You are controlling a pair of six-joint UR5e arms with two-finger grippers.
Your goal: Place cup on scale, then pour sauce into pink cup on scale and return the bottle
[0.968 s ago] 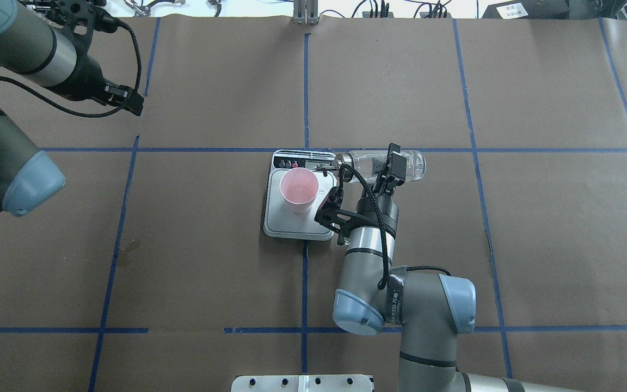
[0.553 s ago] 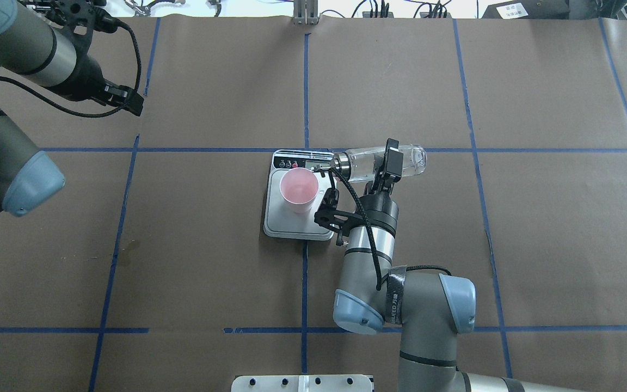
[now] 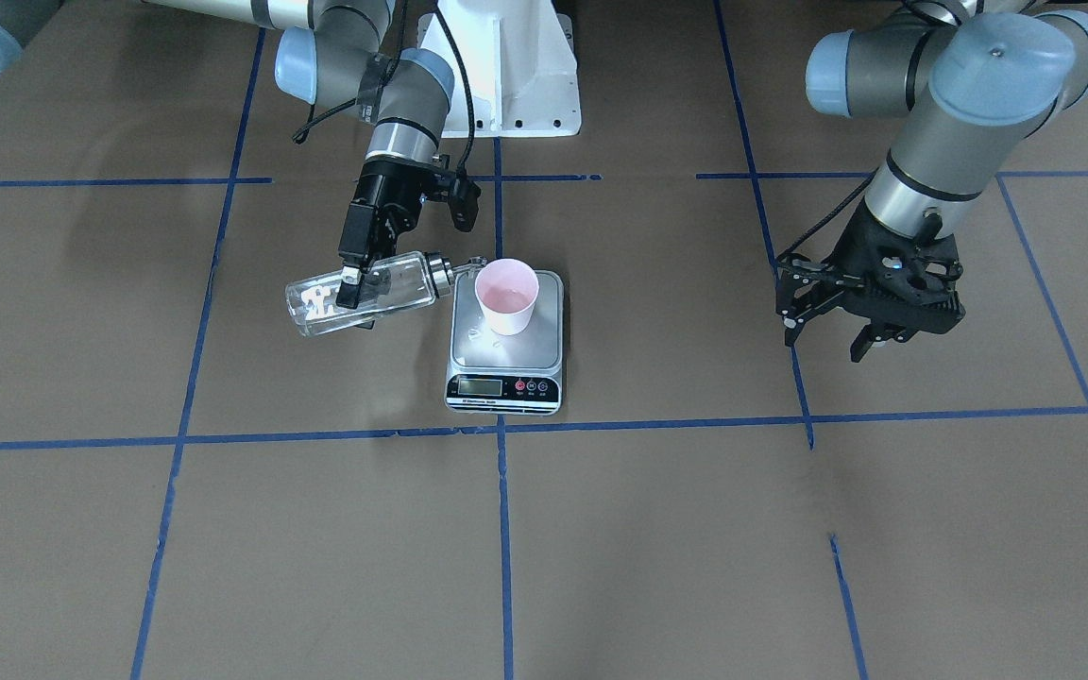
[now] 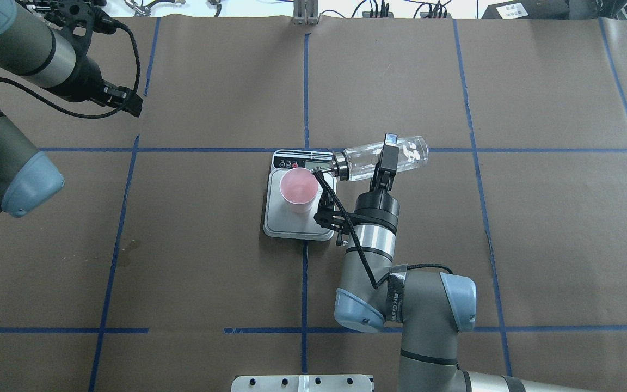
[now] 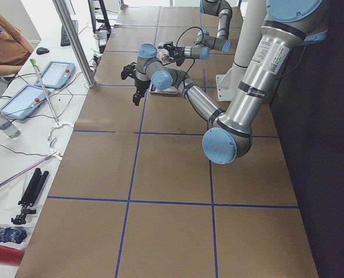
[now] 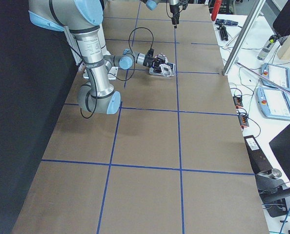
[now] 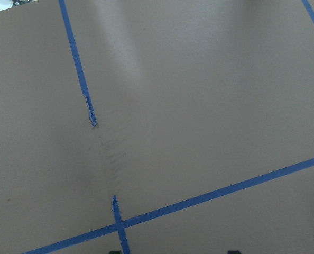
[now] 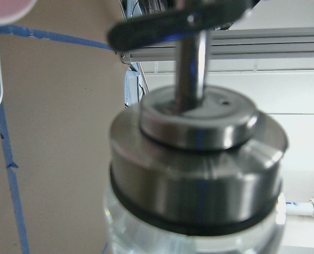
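Clamping the small clear glass bottle (image 4: 360, 162) with a silver pour-spout at its body, the right claw (image 4: 387, 155) holds it nearly level so the spout comes to the rim of the pale pink paper cup (image 4: 298, 188). The cup stands on the flat silver digital scale (image 4: 292, 227) near the desk's (image 4: 509, 245) middle. The left claw (image 3: 827, 335) hangs open and empty near the far left corner, clear of the pour.
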